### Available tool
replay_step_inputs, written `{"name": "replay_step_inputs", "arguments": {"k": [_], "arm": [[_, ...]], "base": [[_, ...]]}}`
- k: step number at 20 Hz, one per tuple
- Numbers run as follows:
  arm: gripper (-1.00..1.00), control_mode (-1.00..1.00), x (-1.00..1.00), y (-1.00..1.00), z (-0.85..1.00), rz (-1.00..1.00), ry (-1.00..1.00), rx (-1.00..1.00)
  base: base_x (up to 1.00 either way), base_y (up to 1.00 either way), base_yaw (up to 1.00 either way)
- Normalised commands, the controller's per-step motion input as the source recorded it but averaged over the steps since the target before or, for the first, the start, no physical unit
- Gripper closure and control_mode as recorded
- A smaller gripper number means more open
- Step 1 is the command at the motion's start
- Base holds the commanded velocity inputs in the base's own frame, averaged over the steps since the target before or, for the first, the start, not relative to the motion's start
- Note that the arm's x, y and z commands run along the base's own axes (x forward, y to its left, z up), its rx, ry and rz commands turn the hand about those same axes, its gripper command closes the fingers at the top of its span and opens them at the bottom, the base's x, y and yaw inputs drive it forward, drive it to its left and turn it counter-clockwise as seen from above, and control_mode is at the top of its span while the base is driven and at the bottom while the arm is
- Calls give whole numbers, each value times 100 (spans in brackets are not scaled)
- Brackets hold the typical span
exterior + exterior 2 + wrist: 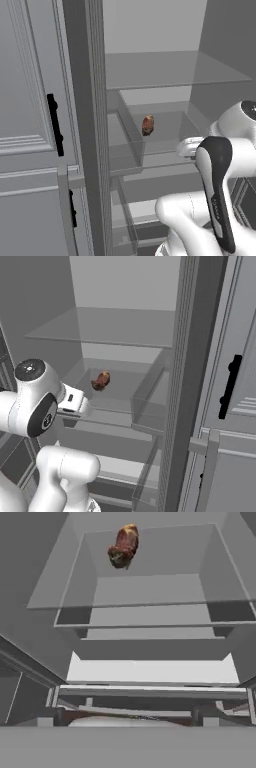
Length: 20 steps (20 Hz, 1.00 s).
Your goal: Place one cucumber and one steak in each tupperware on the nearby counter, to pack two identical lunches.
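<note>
A reddish-brown steak (pixel 147 125) (pixel 101 381) lies above a clear bin on a middle shelf of the open fridge, toward the back. In the hand view the steak (pixel 123 546) sits near the top edge, well ahead of the hand. My gripper (pixel 184 148) (pixel 80 403) hovers in front of that shelf, short of the bin's front edge, open with nothing between its fingers. The cucumber, the tupperware and the counter are out of view.
The clear bin (pixel 150 614) has see-through walls and sits below the steak's shelf. A glass shelf (pixel 175 70) spans above it and a white shelf (pixel 150 672) lies below. A grey panelled door with a black handle (pixel 55 125) (pixel 229 386) flanks the fridge opening.
</note>
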Motion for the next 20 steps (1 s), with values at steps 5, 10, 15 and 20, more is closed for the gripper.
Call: {"name": "replay_step_inputs", "arguments": {"k": [5,10,15,20], "arm": [[-100,-100,95,64,5,6,-19,-3],[-100,-100,100,53,-3,-2,12,-9],[-100,-100,93,0,-7,-1,3,-8],[-100,-100,34,-12,-34,0,-5,0]], "base": [[0,0,0],[0,0,0],[0,0,0],[0,0,0]]}}
